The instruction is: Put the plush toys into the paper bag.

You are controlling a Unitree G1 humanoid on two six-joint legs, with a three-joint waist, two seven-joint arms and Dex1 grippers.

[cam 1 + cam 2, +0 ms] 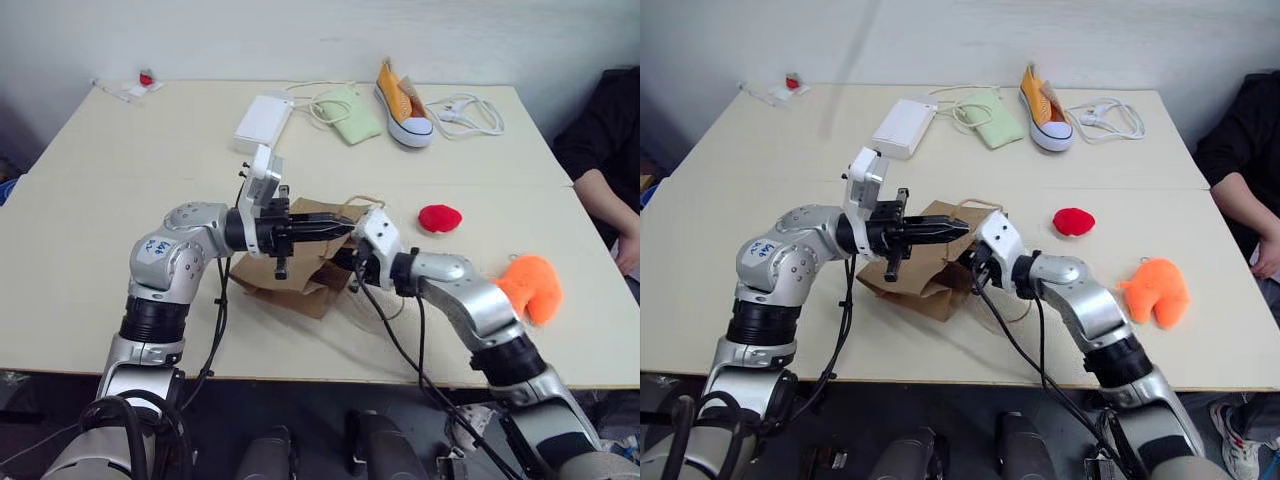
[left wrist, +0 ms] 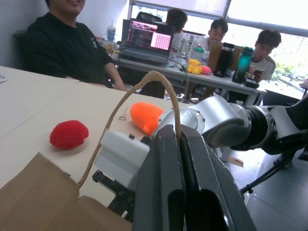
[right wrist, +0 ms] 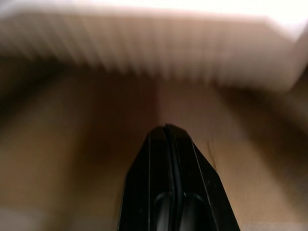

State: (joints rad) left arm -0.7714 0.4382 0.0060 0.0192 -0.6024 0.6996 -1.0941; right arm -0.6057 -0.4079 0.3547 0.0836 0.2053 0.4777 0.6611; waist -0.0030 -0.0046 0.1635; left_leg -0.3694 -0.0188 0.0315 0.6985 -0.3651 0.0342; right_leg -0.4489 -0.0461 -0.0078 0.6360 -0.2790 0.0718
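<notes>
So the counter (image 1: 120, 260) is carrying everything here. The paper bag (image 1: 925, 268) is lying crumpled near the front edge, around the middle. The left claw (image 1: 958, 228) is hovering over it, pinched closed on one of the bag's cord handles (image 2: 144, 86), which is looping up out of its fingertips. The right claw (image 1: 340, 258) is poking at the bag's mouth with its fingers pressed together; its own view is pretty blurry, so I can't tell if it's gripping paper or nothing. The orange plush (image 1: 1154, 290) is sitting by the right edge, and the small red plush (image 1: 1073, 221) is resting between it and the bag, both outside the bag. A sneaker (image 1: 402, 104), a green pouch (image 1: 345, 114) and a white box (image 1: 263, 120) are lining the back edge.
</notes>
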